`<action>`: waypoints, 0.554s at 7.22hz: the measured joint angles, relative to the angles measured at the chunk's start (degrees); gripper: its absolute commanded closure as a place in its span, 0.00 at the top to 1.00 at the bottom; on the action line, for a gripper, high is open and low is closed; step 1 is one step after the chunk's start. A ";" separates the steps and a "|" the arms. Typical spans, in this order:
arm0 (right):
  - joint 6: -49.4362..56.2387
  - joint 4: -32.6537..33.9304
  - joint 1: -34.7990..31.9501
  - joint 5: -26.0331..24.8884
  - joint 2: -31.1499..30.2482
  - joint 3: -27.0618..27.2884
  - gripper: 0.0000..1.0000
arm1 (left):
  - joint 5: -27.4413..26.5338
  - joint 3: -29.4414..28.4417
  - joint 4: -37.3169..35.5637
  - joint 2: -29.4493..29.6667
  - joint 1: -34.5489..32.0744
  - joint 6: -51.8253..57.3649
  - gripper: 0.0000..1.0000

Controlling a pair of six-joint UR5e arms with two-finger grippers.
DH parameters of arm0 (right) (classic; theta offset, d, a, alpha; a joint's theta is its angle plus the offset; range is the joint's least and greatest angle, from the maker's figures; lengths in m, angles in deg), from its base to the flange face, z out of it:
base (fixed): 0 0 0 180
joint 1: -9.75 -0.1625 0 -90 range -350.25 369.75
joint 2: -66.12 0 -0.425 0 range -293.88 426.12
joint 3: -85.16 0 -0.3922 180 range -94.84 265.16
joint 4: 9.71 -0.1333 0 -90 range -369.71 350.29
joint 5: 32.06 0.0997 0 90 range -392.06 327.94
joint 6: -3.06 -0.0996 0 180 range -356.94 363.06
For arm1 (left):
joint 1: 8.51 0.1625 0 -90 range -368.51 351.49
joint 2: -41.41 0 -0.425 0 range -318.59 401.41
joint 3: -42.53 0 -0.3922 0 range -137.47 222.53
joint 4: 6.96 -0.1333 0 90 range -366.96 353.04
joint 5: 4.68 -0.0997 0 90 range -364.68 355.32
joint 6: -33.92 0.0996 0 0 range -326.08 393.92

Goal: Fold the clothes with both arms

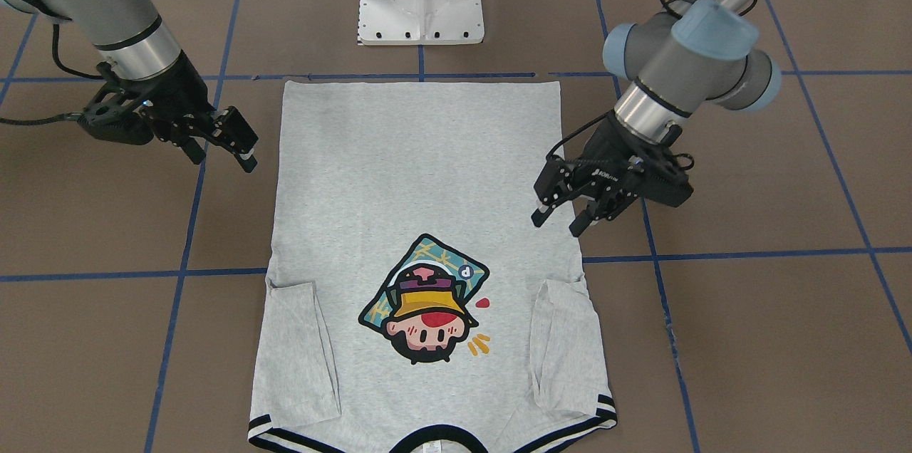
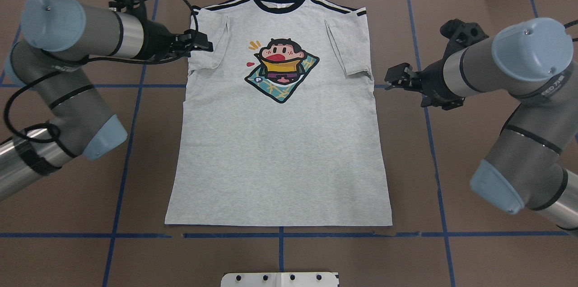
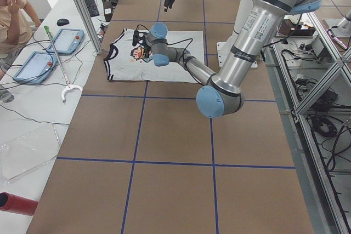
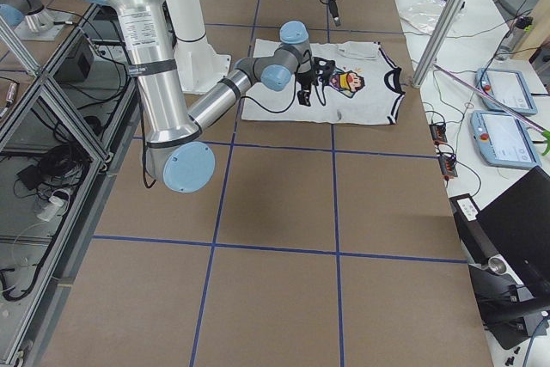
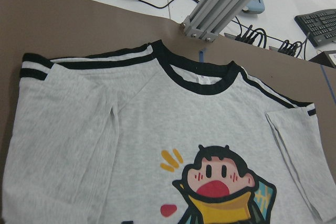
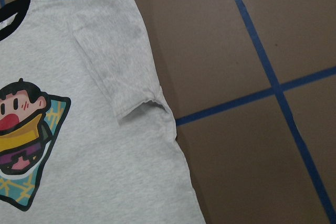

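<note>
The grey T-shirt (image 2: 271,156) is lying flat, front up, in the middle of the brown surface (image 2: 384,260), with its black collar (image 2: 280,6) pointing to the top of the overhead frame. Both sleeves (image 2: 347,52) are lying folded in over the front, one on each side of the cartoon head (image 2: 282,59). The left hand (image 2: 205,46) is hanging at the shirt's upper left edge — fingers spread, holding nothing. The right hand (image 2: 392,80) is hanging just off the shirt's right edge — also spread, holding nothing.
</note>
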 measured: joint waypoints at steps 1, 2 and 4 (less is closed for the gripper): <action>-5.95 0.80 4.81 -3.30 -2.38 3.38 0.99 | 2.30 6.57 -3.65 -4.37 0.09 -0.34 0.78; -13.20 1.43 10.64 -7.97 -5.32 6.37 0.99 | 3.60 10.61 -6.11 -7.01 0.20 -0.61 0.79; -26.47 2.29 21.43 -17.36 -9.51 8.93 0.92 | 4.09 12.81 -7.46 -8.63 0.47 -1.92 0.80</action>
